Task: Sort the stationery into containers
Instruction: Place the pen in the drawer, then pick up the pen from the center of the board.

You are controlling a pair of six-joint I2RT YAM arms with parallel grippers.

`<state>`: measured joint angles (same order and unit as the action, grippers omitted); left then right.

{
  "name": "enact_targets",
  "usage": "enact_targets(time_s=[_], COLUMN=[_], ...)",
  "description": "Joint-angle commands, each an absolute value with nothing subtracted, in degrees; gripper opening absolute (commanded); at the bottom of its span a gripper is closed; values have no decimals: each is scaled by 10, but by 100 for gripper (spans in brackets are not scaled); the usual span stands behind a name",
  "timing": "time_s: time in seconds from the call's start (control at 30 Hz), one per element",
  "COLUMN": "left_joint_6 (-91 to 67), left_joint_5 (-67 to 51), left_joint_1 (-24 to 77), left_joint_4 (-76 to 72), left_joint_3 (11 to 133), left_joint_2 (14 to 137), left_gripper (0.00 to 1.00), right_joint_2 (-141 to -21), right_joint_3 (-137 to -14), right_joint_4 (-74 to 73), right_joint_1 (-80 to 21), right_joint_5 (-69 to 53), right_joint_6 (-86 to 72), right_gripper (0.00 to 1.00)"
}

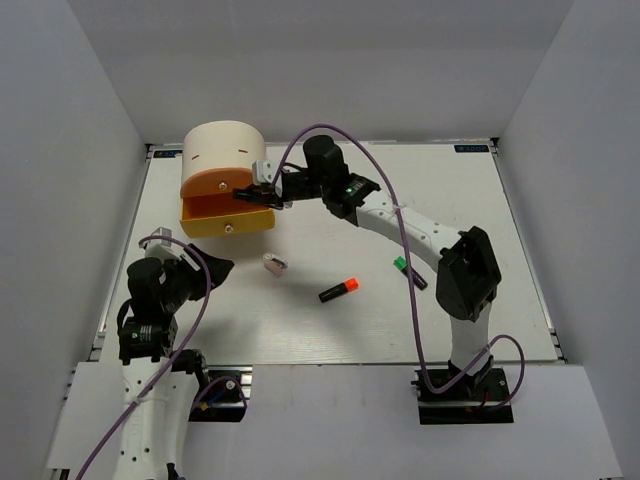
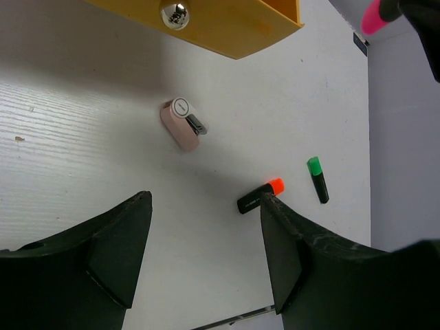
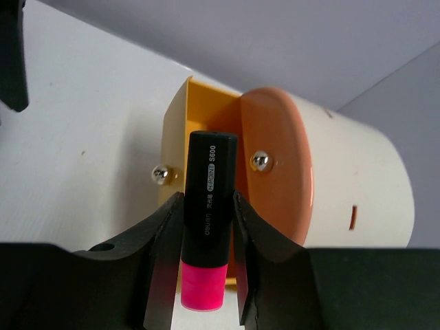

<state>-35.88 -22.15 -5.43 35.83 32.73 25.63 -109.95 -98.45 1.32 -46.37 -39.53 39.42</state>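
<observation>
Cream organiser (image 1: 220, 150), yellow drawer (image 1: 228, 226) open, contents unclear, right end effector (image 3: 204, 201) gripping pink marker (image 3: 207, 227)

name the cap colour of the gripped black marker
Pink, on the black marker; clearest in right wrist view.

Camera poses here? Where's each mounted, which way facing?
Top external: fixed above and behind the bases, looking down on the table; both arms show, right claw at the organiser, left claw near its own base.
Left wrist: on the left arm, aimed down at the table past its open claw; sees the clip piece, orange-capped marker, green-capped marker.
Right wrist: on the right arm, facing the organiser's open yellow drawer; its claw clamps the pink-capped marker.
Shared: top and left wrist both show the clip piece and those two markers.
</observation>
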Motion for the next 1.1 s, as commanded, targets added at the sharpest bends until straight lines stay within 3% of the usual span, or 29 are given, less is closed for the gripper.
enact_targets(time_s=[0.0,0.27,0.37,0.5,0.77,0.9,1.0,1.07], left_joint_6=[-359,-353,-347,-326,-276,-282,-293,-293], left_joint_5=[-232,-237,-243,-269,-348,-374,-380,-380], left_joint_1=[-53,-53,-53,-53,-53,-41,-35,-30], left_joint_4=[366,383,383,383,331,269,247,225], left_joint_3=[333,333,338,349,381,381,375,370], left_joint_2=[249,243,243,251,315,336,350,369], left_gripper=[74,74,74,74,74,75,76,76], right_joint_2=[-1116,-1189,-1213,-1223,-1116,-1054,-1026,-1001], right_joint_3=[-1016,-1043,-1055,-1065,-969,-944,-968,-961], right_joint_4=[102,195,207,203,235,205,88,33], right_joint_1=[-474,-477,-477,-475,-470,-465,-444,-425], right_joint_5=[-403,-382,-374,-372,-368,-247,-195,-168], right_joint_6=[399,365,362,359,323,267,230,214], right_gripper=[5,8,16,47,54,58,70,90])
